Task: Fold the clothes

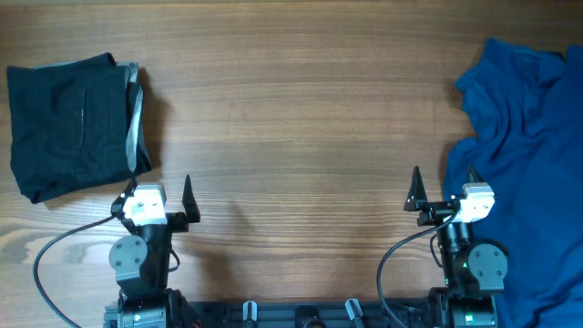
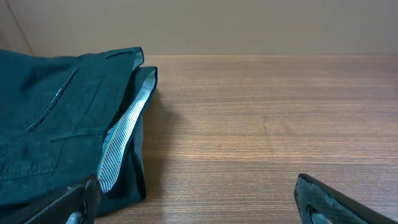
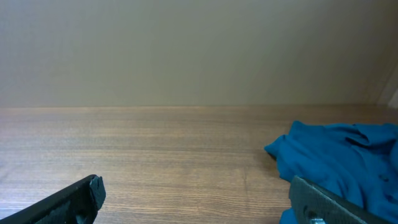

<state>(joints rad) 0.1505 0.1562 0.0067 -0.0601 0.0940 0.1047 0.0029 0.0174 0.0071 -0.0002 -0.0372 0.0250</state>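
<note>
Well, starting at the left end of the table (image 1: pixel 301 100), we see a pair of dark trousers (image 1: pixel 68 123) folded into a rough square and lying flat on the wood toward the table's far side. A striped lining (image 1: pixel 137 114) shows along the side of the trousers that faces the table's middle. In the left wrist view we find that lining (image 2: pixel 124 130) peeking out between the dark layers of the trousers (image 2: pixel 56 118).

Next, by the table's near edge and just beside the near corner of the trousers, sits the left claw (image 1: pixel 157 187). Its jaws stand wide apart with nothing between them. From its own camera we see its fingers (image 2: pixel 62 205) low in the corners, with bare wood between.

Further along the table's near edge we come to the right claw (image 1: pixel 444 178), likewise spread wide and holding nothing.

Last, at the table's right end, a blue garment (image 1: pixel 524 164) lies crumpled and unfolded, running from the far side to the near edge. The right claw's outer finger sits at its border, and we cannot tell whether they touch. From the right wrist the blue garment (image 3: pixel 342 158) is a rumpled heap on the wood.
</note>
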